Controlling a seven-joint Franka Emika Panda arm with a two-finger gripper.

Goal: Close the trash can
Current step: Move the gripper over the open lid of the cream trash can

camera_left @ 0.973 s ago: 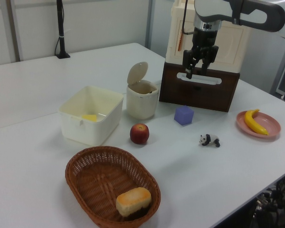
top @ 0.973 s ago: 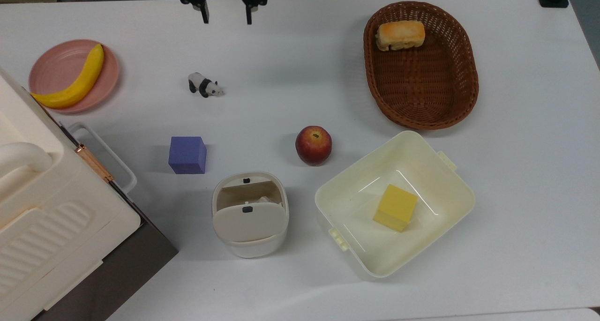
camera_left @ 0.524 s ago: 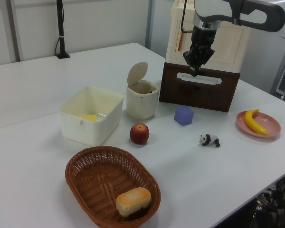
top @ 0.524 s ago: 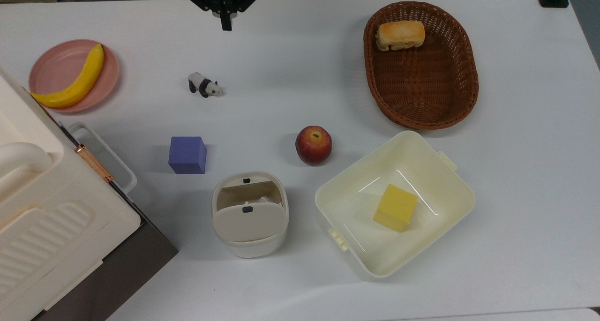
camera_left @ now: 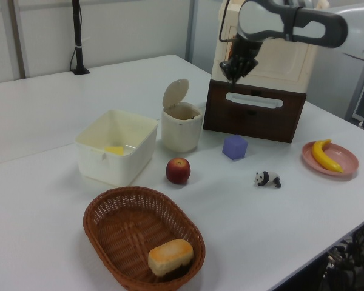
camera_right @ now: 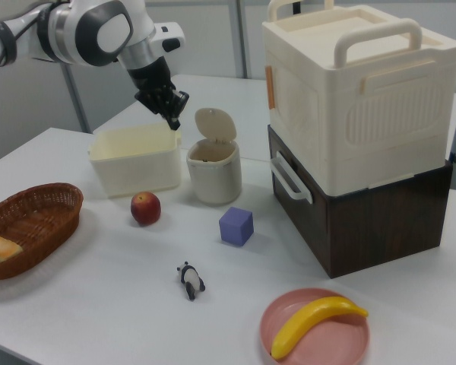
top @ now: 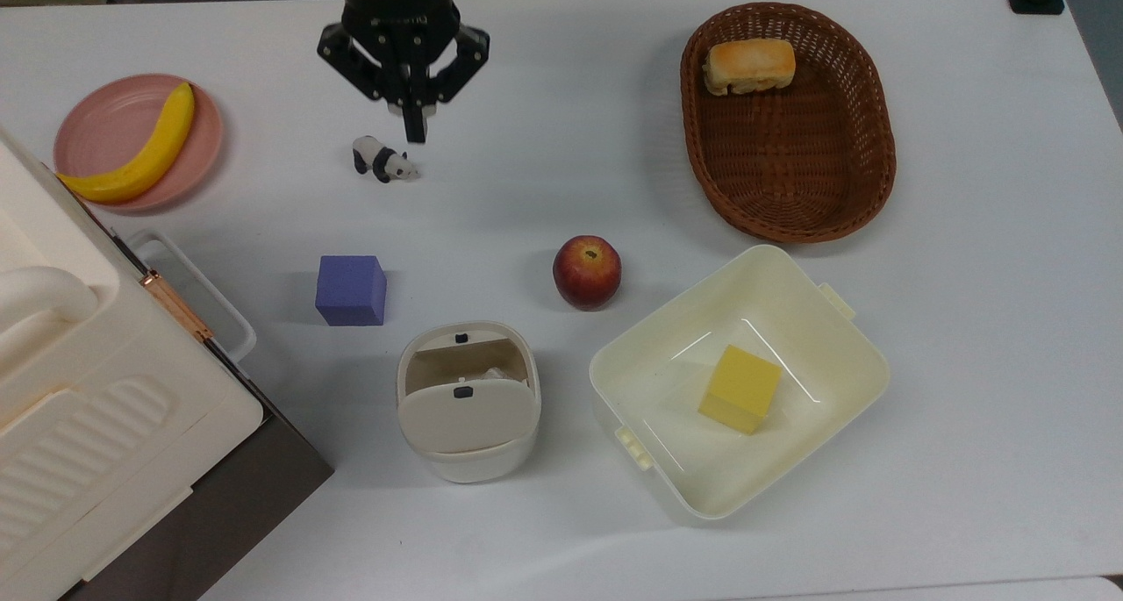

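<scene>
We see the trash can (top: 468, 401) at six o'clock on the bench (top: 561, 189), lid (camera_left: 175, 93) upright on its hinge. The tool (top: 414, 132), fingers pinched together and empty, hangs near twelve. We judge the bin light, stiff plastic: push the lid's top edge, no grip needed.

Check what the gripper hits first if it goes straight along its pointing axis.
Likely the table top, short of the trash can; the shut gripper angles steeply down toward it. Depth is unclear.
</scene>
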